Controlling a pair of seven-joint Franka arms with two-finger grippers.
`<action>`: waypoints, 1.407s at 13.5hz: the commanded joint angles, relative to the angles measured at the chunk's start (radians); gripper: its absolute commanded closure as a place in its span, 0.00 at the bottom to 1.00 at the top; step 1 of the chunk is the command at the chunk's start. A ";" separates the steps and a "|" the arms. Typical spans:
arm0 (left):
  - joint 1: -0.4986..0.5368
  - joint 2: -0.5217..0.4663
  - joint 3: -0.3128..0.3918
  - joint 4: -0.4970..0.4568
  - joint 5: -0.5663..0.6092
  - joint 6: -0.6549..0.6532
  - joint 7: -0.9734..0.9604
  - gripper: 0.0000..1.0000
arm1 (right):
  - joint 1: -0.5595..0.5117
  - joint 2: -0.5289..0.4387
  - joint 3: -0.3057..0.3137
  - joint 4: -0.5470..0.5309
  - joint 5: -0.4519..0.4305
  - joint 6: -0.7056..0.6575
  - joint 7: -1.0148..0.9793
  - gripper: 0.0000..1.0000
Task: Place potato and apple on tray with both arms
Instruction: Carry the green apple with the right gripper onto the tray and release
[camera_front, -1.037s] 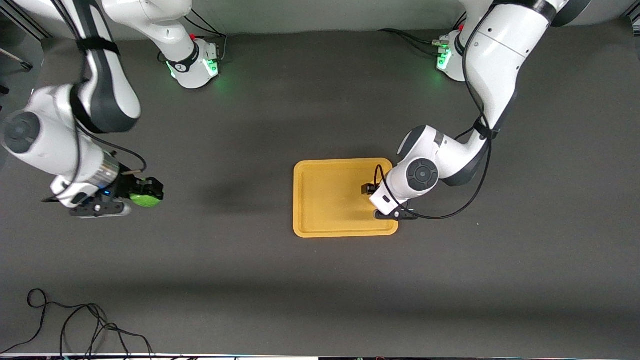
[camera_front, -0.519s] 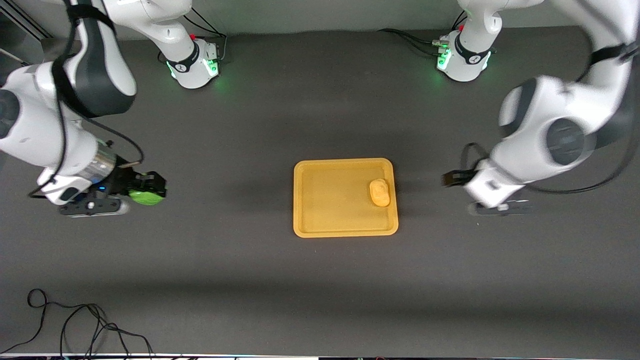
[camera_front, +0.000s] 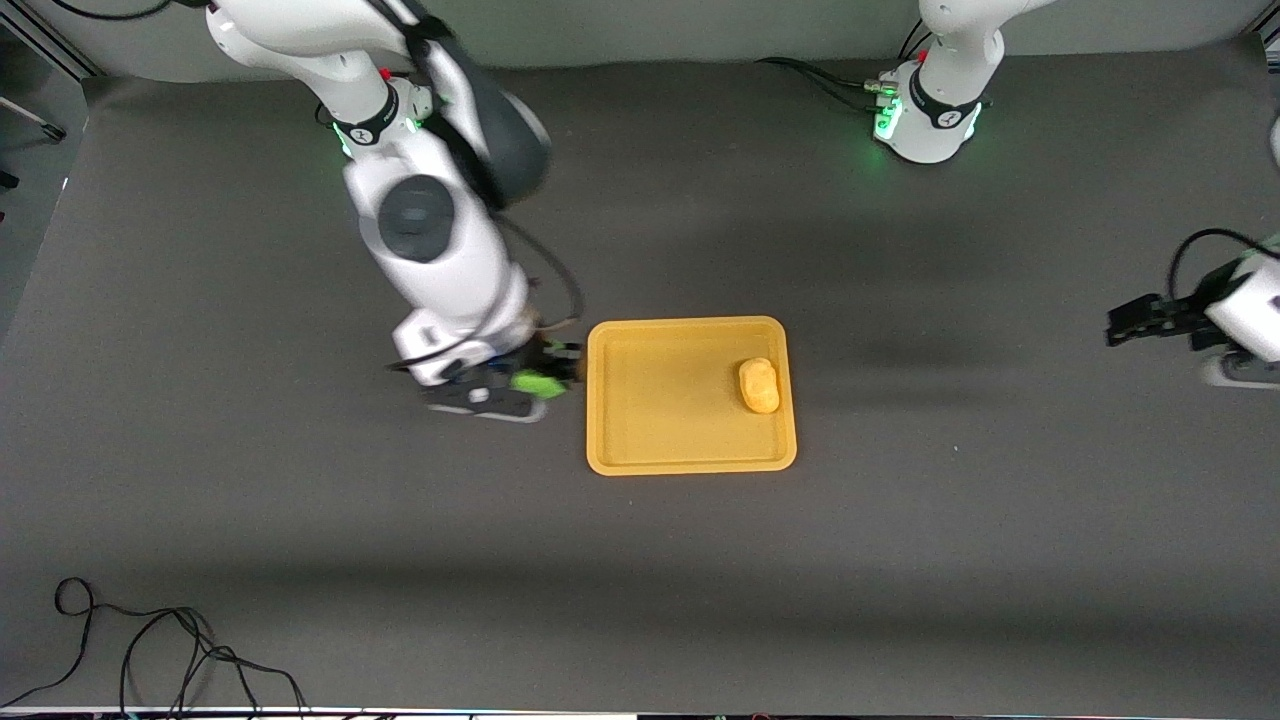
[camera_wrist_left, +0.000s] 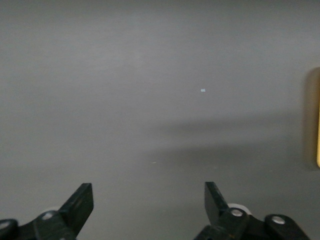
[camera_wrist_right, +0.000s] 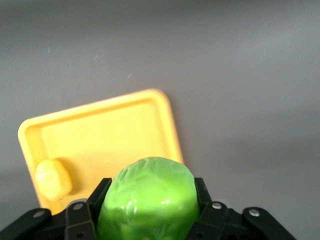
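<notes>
- Right gripper (camera_front: 545, 378): up in the air over bare table just beside the tray, off the tray's edge toward the right arm's end. Its black fingers (camera_wrist_right: 102, 192) are clamped on either flank of the apple.
- Apple (camera_front: 537, 382): bright green, roundish, dimpled skin, carried off the table and not yet over the tray. The right wrist view shows it seated deep between the fingers, gripped across its widest part. Judged light and firm; the rounded, faintly glossy skin looks liable to roll once released, so a low release on the flat floor would suit it.
- Tray (camera_front: 620, 455): yellow-orange, rectangular, rounded corners, low raised rim. Judged stiff plastic and light; a bump on the rim might shift it. Most of its floor is free, including the half toward the right arm's end.
- Potato (camera_front: 759, 385): lumpy yellow-orange oblong, lying on the tray floor near the rim toward the left arm's end, about midway along that rim. Its part of the task looks done. Judged matte, firm and less prone to roll than the apple; the narrow waist would be the place to grip it.
- Left gripper (camera_front: 1140, 322): well apart from the tray, over bare table at the left arm's end. Fingers spread wide with nothing between them; this arm waits.
</notes>
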 joint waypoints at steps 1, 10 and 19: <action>0.029 -0.037 -0.010 -0.034 -0.002 0.039 0.026 0.11 | 0.104 0.229 -0.018 0.233 -0.054 -0.007 0.148 0.57; 0.006 -0.016 -0.017 0.122 -0.044 -0.119 0.005 0.00 | 0.170 0.463 -0.019 0.240 -0.068 0.275 0.175 0.56; -0.105 -0.086 -0.033 0.129 -0.019 -0.164 -0.020 0.00 | 0.156 0.309 -0.029 0.252 -0.062 0.075 0.167 0.00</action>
